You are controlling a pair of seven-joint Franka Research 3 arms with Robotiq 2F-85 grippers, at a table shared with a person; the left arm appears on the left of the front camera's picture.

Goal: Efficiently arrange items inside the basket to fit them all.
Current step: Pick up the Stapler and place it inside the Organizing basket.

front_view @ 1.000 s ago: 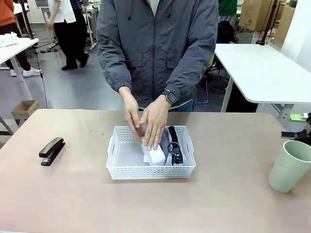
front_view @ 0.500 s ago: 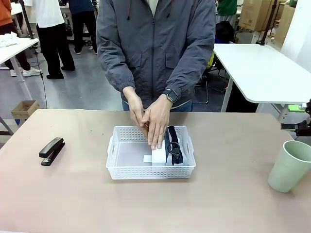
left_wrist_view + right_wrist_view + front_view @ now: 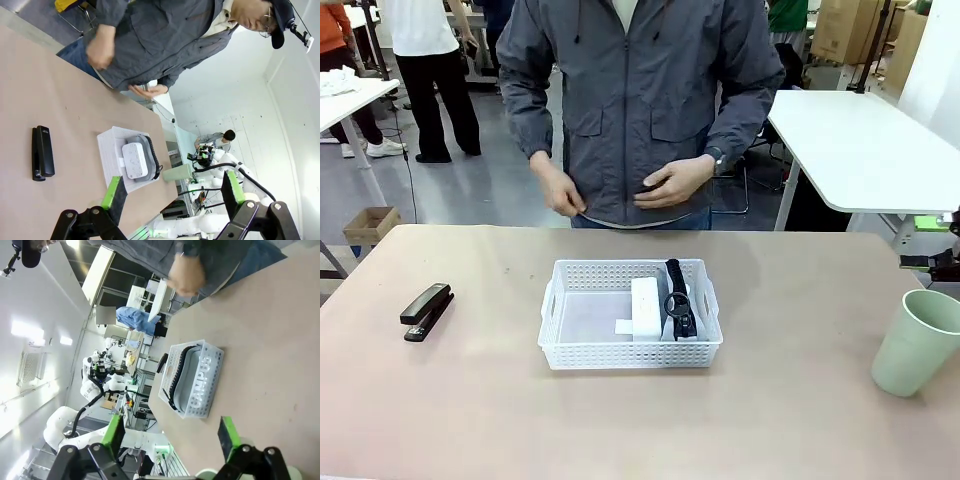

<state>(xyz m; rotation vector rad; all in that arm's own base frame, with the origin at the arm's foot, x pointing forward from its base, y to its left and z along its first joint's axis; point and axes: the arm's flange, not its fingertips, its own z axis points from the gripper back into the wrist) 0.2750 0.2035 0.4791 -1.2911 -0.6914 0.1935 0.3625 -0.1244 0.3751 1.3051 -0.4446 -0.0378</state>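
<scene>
The white basket (image 3: 620,352) sits mid-table. Inside it a small white box (image 3: 645,308) stands on edge against a grey pouch with a black strap (image 3: 678,300), both in the right half. A black stapler (image 3: 427,311) lies on the table far left, and a pale green cup (image 3: 917,342) stands far right. In the left wrist view my left gripper (image 3: 172,192) hangs open high above the table, with basket (image 3: 107,152), box (image 3: 135,160) and stapler (image 3: 42,152) beyond it. My right gripper (image 3: 171,432) is open too, away from the basket (image 3: 176,360) and pouch (image 3: 197,377).
A person in a grey jacket stands at the far side, both hands (image 3: 675,182) held at the waist, off the table. The basket's left half is bare. Open tabletop lies around the basket. A white table (image 3: 860,150) stands behind at the right.
The person's hands have let go of the white box in the basket and drawn back to the waist. The box now stands against the pouch.
</scene>
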